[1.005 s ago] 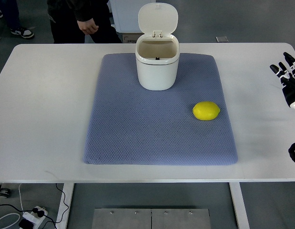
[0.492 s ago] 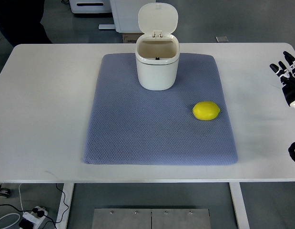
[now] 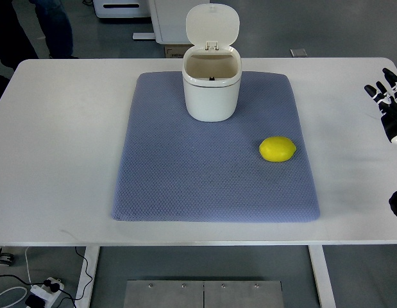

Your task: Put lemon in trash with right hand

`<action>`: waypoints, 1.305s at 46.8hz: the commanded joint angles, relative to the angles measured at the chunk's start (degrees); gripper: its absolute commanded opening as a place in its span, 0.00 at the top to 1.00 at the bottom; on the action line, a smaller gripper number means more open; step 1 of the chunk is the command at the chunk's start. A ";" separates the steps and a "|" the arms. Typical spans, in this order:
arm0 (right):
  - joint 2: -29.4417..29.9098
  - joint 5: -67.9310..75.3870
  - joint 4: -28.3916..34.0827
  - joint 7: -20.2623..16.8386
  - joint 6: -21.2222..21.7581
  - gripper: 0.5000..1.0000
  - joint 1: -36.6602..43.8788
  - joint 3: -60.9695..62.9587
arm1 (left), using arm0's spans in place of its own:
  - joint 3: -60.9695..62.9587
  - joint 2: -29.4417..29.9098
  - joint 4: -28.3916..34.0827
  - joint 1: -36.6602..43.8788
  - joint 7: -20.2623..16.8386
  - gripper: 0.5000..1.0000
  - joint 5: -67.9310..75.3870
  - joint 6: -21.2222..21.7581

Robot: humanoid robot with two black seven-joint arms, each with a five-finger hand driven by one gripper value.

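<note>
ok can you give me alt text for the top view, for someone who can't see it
A yellow lemon lies on a blue-grey quilted mat on a white table, in front and to the right of a white plastic trash bin with its lid flipped open. The robot's right hand hovers open at the right edge, holding nothing.

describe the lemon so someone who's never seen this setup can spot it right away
A blue-grey mat covers the middle of the white table, with a white trash bin, lid flipped open, standing at the mat's far edge. Nearer the camera and to the right of the bin, close to the mat's right edge, lies the lemon. It is the only bright yellow thing in view, small and oval.
</note>
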 commanded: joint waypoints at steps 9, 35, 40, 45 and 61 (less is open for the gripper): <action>-1.03 1.11 -0.09 0.00 0.26 0.00 0.81 -0.71 | 0.00 0.00 0.00 0.07 0.00 0.00 0.01 -0.04; -5.69 1.46 -0.71 0.52 1.85 0.00 2.30 -5.54 | 0.00 0.00 0.00 0.07 0.00 0.00 0.01 -0.04; -5.78 1.63 -0.71 0.35 2.63 0.00 2.39 -5.54 | 0.00 0.00 0.00 -0.02 0.00 0.00 0.01 0.05; -5.78 1.72 -0.97 0.26 3.08 0.00 2.48 -5.72 | 0.00 0.00 0.00 0.07 0.00 0.00 0.01 -0.04; -6.66 1.72 -1.06 0.43 4.39 0.00 3.01 -7.30 | 0.00 0.00 0.00 0.07 0.00 0.00 0.01 -0.04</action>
